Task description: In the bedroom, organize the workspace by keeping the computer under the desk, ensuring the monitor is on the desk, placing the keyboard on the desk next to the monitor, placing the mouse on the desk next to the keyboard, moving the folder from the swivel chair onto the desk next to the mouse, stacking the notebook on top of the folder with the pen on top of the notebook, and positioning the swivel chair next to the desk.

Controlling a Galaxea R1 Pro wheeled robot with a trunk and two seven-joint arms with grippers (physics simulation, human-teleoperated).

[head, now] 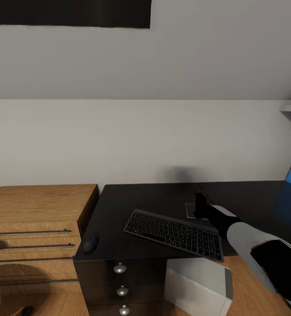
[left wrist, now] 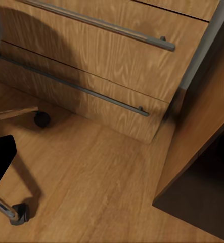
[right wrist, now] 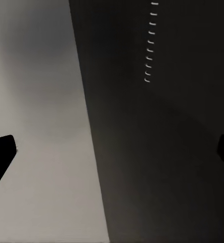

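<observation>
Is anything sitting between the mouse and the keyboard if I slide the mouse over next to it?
Nothing visible does. In the head view the mouse lies near the desk's front left corner, and the strip of desk top between it and the keyboard is bare. The right gripper hovers behind the keyboard's far end, away from that path.

Soft, even, dim-ish render light. Glossy desk (head: 154, 197) carries faint sheen and blue reflection at far right. Blurred grey shadow on wall (head: 180, 173) beyond right gripper (head: 200, 205). Chair shadow darkens dresser (left wrist: 106, 55) drawers. Textures slightly soft throughout.
</observation>
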